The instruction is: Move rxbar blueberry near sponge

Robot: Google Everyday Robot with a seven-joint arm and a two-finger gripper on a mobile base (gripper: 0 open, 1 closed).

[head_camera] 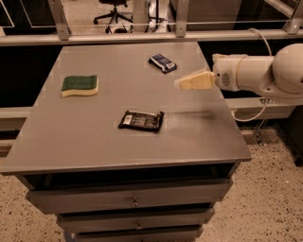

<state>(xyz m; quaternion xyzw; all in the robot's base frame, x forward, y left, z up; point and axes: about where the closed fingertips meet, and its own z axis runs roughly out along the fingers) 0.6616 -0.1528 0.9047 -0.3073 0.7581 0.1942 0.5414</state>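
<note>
The rxbar blueberry point(162, 63), a small dark blue bar with white label patches, lies flat at the back right of the grey table point(85, 137). The sponge point(80, 85), green top over pale yellow foam, lies at the left of the table. My gripper point(182, 84) reaches in from the right on a white arm and hovers above the table, a short way to the front right of the blue bar. It holds nothing that shows.
A larger black wrapped bar point(141, 120) lies near the table's middle front. Drawers point(135, 201) sit below the table top. A railing and an office chair point(113, 10) stand behind the table.
</note>
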